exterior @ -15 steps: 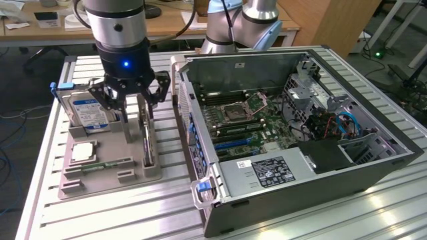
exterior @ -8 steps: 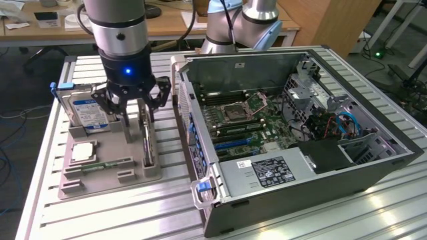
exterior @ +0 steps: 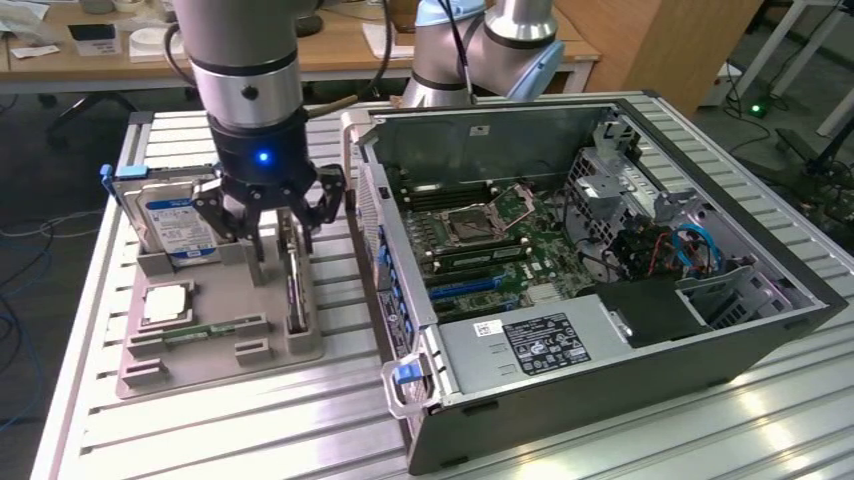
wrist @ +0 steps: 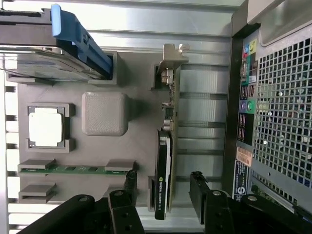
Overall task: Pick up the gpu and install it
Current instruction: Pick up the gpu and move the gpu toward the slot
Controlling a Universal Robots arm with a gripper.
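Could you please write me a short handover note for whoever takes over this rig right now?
Gripper: open, jaws on either side of the gpu, not gripping it.
Gpu: standing on edge in the grey holder, beside the open computer case.
Done: gripper lined up over the card.
Left: gpu not yet picked up or installed in the case.

This looks like a robot lab. A big robot arm [exterior: 247, 60] hangs over a ribbed metal table [exterior: 200, 430]. Beside its claw [exterior: 274, 235] sits an open computer case [exterior: 641, 380] with its insides showing. Far behind the claw stand wooden desks [exterior: 347, 45], and loose cables [exterior: 16, 320] lie on the floor.
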